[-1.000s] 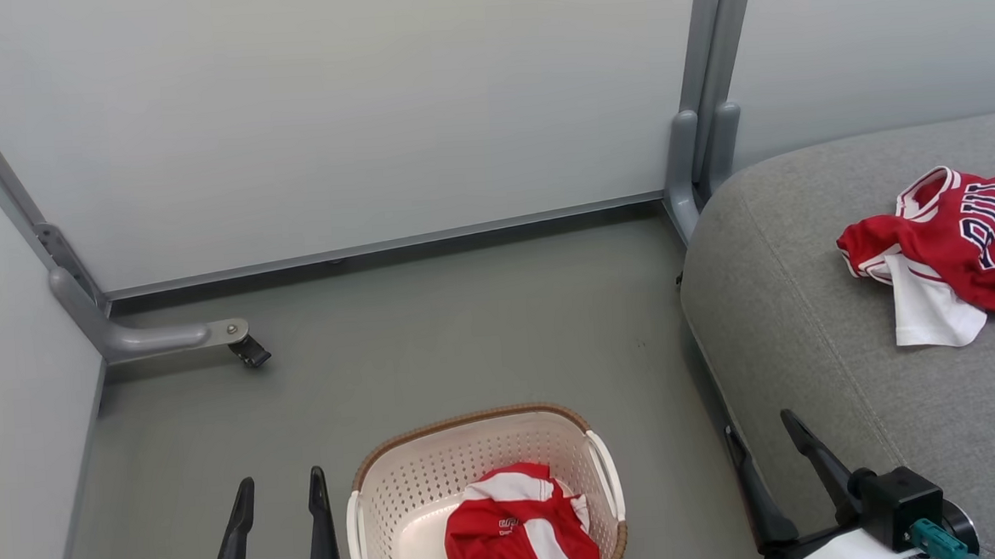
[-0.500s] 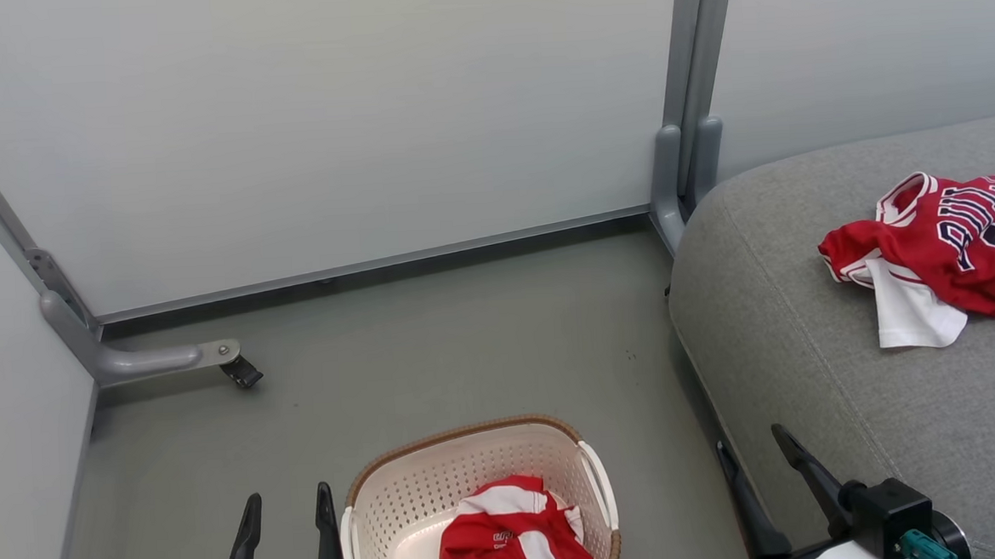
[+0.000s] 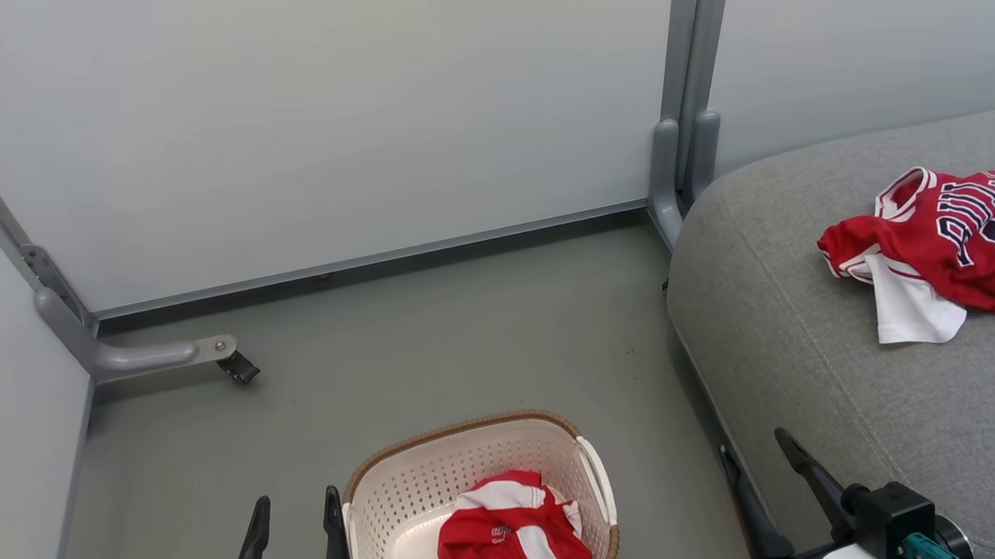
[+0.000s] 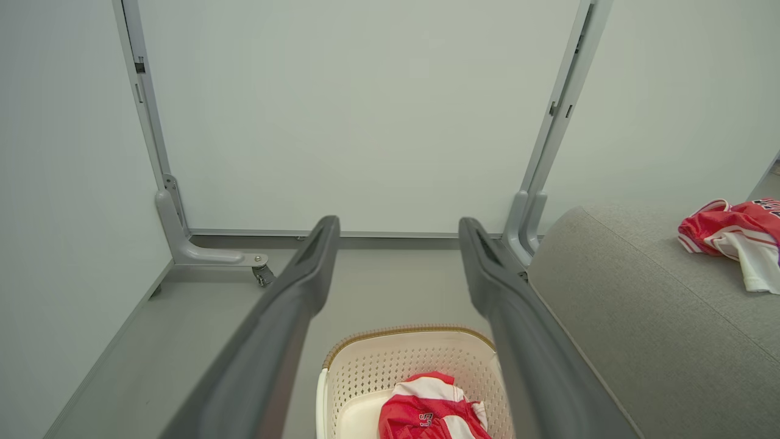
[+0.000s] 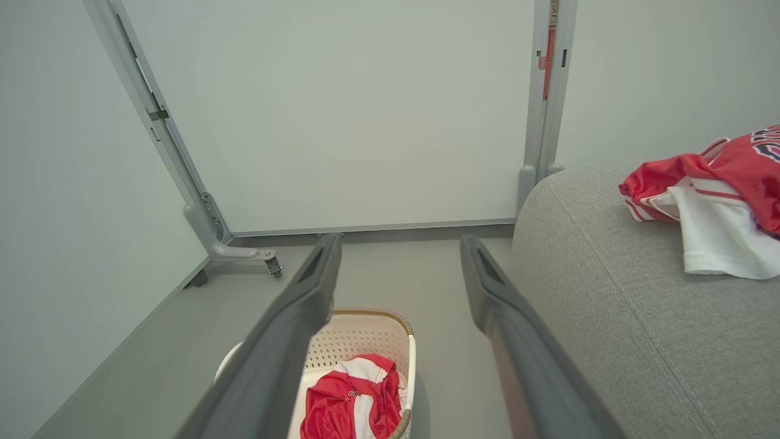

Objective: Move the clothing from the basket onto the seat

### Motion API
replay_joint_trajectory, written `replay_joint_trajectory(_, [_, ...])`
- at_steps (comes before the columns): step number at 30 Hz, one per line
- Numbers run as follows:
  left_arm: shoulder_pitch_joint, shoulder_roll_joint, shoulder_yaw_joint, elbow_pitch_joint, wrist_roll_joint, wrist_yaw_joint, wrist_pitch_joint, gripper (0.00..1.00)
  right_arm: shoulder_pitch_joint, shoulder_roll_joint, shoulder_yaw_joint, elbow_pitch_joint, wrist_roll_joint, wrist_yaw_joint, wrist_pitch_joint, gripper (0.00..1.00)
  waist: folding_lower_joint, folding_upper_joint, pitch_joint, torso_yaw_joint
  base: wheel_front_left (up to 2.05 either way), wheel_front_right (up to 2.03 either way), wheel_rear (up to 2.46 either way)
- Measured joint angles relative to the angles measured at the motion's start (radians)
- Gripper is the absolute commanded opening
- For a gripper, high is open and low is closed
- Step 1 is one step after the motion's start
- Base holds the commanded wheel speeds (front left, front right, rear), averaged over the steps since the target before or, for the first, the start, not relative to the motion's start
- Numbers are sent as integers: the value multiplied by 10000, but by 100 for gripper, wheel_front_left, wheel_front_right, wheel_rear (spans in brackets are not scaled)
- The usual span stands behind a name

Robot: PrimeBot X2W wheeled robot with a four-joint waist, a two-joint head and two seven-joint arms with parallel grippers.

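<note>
Both grippers are spread wide and hold nothing. The left gripper (image 3: pixel 297 496) hangs just left of the basket (image 3: pixel 463 426), and the right gripper (image 3: pixel 753 442) is by the front edge of the seat (image 3: pixel 808 357). The striped red garment (image 3: pixel 511 539) lies crumpled in the basket, which stands on the floor (image 3: pixel 466 332). The lettered jersey (image 3: pixel 964 242) lies on the seat.

Left of the seat (image 3: pixel 809 365) stands the basket (image 3: pixel 463 426).
</note>
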Motion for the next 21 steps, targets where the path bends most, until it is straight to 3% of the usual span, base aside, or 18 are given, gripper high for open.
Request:
replay_joint_trajectory(11, [-599, 0, -238, 472, -15, -247, 2, 100, -268, -2, -322, -222, -163, 0, 0, 100, 0, 0, 923, 3, 0, 0, 0])
replay_joint_trajectory(16, [-2423, -2, -449, 828, 313, -853, 0, 100, -1569, -198, -564, -853, -255, 0, -2, 100, 0, 0, 1917, 24, 0, 0, 0])
replay_joint_trajectory(21, [-4451, -2, -959, 2165, 581, -1398, 2, 100, -2732, -500, -899, -1285, -341, 0, -2, 100, 1, 0, 3341, 68, 0, 0, 0])
